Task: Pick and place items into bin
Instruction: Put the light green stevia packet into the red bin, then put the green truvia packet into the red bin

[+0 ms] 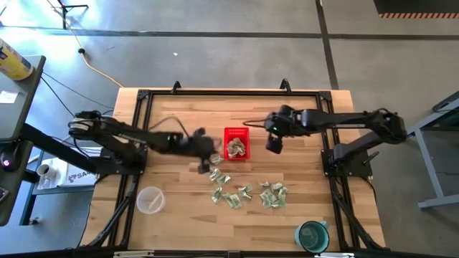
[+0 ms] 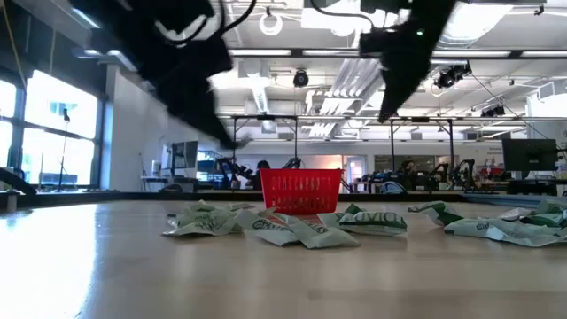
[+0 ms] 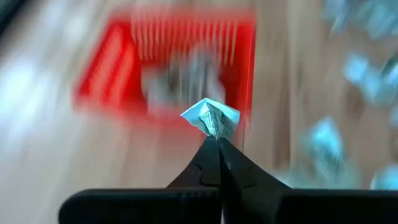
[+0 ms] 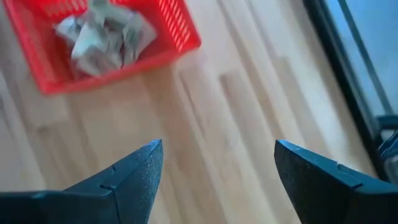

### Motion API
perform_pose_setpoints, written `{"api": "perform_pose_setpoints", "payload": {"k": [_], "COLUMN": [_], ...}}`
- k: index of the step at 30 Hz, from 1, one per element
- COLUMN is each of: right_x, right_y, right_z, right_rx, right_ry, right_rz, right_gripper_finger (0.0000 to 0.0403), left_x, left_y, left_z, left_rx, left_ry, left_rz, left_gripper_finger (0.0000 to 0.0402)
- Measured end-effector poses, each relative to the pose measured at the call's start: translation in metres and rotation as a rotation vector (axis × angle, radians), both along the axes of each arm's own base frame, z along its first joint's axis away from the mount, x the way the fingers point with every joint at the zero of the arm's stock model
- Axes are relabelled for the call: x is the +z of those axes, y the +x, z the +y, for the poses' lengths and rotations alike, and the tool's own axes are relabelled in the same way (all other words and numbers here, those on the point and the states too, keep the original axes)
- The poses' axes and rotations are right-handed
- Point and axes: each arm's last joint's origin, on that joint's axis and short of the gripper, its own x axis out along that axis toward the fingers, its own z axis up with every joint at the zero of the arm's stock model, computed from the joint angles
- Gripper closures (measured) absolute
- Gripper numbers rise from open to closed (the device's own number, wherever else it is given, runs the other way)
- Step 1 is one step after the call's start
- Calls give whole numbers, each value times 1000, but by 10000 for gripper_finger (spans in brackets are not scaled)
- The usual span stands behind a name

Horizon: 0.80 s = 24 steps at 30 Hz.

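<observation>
**Left arm had a wrapper pinched, bin right there**

Closest to the low camera, loose wrapped pieces (image 2: 292,226) were strewn across the wooden surface (image 1: 179,222), with a clear cup (image 1: 150,199) and a teal cup (image 1: 313,235) off near the front corners. Past that pile, the left gripper (image 3: 217,138) was clenched on one crumpled piece (image 3: 211,116), just beside the red bin (image 1: 236,143) on its left. The right gripper (image 4: 217,158) hung on the bin's other side with its jaws spread wide and nothing in them. The bin already had several pieces inside.

My worry: that piece looked caught only by its edge at the very fingertips, so a quick swing could flick it loose short of the bin. With both arms so close to the bin, a bump could also shove it.
</observation>
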Motion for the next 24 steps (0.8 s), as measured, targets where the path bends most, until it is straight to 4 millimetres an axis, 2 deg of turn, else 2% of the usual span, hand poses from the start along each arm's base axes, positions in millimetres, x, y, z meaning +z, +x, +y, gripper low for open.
{"api": "perform_pose_setpoints", "payload": {"k": [2,5,9,12,15,19,24], "right_x": [-6,-18,-34,-47,-56,-62,-70], "right_y": [-9,-16,-22,-28,-33,-36,-39], "right_z": [7,18,40,59,78,99,124], "right_rx": [2,48,182,323,435,484,570], "right_ry": [30,94,157,179,211,273,291], "right_rz": [0,15,65,125,150,115,51], "right_gripper_finger": [104,104,104,105,105,105,105], "left_x": [9,2,-3,-5,6,27,39], "left_y": [9,22,42,53,59,52,28], "left_z": [16,37,54,59,60,59,56], "left_rx": [-58,-101,-105,-101,-100,-71,-22], "left_ry": [-3,-39,-75,-87,-91,-138,-151], "left_rz": [-56,-69,-100,-67,-49,54,185], "left_gripper_finger": [380,355,280,225,180,146,146]}}
